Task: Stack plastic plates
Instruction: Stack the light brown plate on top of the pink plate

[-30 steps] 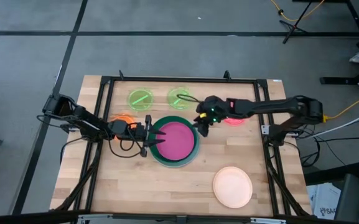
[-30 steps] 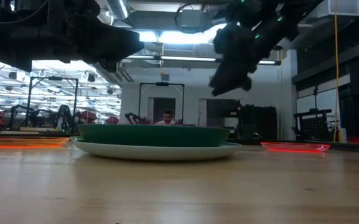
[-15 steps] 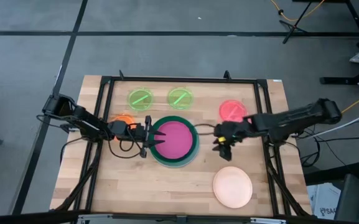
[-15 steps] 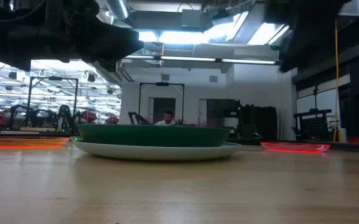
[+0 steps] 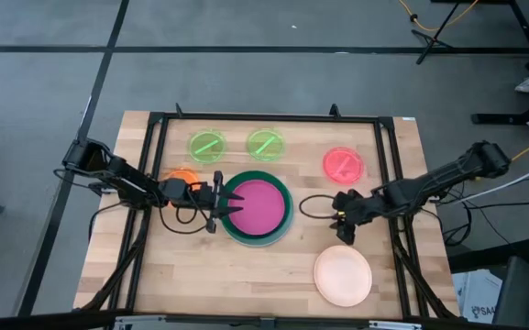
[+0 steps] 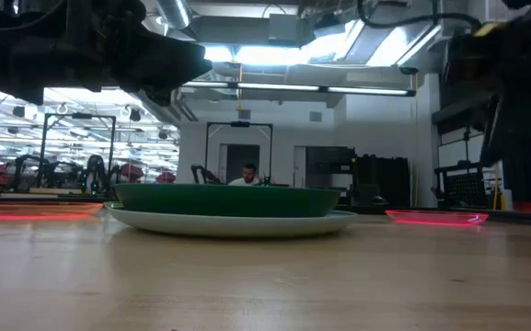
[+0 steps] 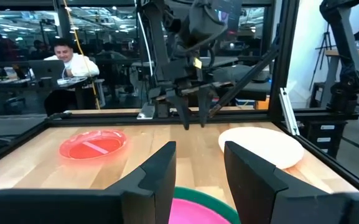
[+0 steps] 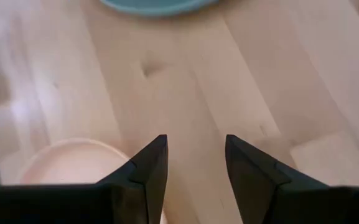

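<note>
Stack: a magenta plate [image 5: 257,205] lies flat inside a dark green plate [image 5: 284,224], which sits on a light blue plate [image 6: 237,223] at the middle of the worktop [image 5: 246,275]; in the low view the pale bottom rim shows below the green one.
Plate direction: all plates are round, so none has a long axis; each lies flat, face up.
Cream plate [image 5: 343,276]: alone near the front right corner, well apart from the stack.
Pink plate [image 5: 343,164]: right of the stack, toward the back.
Green plates: two small neon ones, left [image 5: 207,146] and right [image 5: 266,144], side by side along the back edge.
Orange plate [image 5: 182,174]: left of the stack, partly hidden under the left arm.
Left end effector [image 5: 230,203]: over the left rim of the stack, fingers [image 7: 159,171] spread, grasping nothing.
Right end effector [image 5: 341,224]: between the stack and the cream plate, above bare wood, fingers [image 8: 149,167] apart, empty.
Background: a person [image 7: 73,59] sits at a desk beyond the worktop.
</note>
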Tool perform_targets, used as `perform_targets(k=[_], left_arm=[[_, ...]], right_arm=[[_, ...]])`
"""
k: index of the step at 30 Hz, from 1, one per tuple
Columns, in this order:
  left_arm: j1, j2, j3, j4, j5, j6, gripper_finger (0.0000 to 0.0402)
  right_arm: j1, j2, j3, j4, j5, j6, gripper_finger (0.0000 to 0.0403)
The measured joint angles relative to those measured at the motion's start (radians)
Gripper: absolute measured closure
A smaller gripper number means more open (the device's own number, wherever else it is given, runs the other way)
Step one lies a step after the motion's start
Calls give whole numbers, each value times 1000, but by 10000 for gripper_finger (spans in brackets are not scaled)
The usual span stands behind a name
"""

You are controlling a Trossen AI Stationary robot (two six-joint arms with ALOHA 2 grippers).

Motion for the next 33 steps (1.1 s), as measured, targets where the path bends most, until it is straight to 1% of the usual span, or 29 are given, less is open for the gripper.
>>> perform_targets(k=[6,15,20,26,29,33], left_arm=[[0,0,0,5,0,0,272],[0,0,0,8,-3,1,272],[1,0,0,5,-7,1,272],[1,0,0,3,-11,1,272],[1,0,0,2,-11,1,272],[0,0,0,-3,-27,1,272]], right_arm=[[0,40,-1,16,-17,0,254],[0,93,-1,6,-111,-2,254],[0,95,-1,-12,-148,-32,254],[0,95,-1,-56,-260,-42,254],[0,95,-1,-55,-278,-57,254],[14,95,-1,-47,-277,-72,254]])
